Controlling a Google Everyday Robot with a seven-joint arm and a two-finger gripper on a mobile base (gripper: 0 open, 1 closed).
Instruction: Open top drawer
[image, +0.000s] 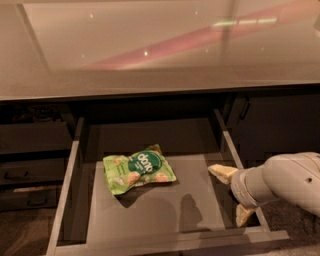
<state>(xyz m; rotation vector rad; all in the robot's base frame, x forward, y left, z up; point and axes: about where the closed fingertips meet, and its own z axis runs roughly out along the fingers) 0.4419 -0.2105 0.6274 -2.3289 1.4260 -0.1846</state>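
The top drawer (165, 245) stands pulled far out from under the counter, its grey floor and pale side rails showing. A green snack bag (138, 169) lies flat inside it, left of centre. My gripper (231, 194) hovers at the drawer's right rail, near the front right corner, its two pale fingers (222, 172) spread apart with nothing between them. The drawer's handle is hidden below the front edge.
A glossy beige countertop (160, 45) overhangs the drawer. Shorter dark drawer fronts (30, 170) sit to the left and a dark cabinet door (280, 125) to the right. My white arm (290, 182) comes in from the right edge.
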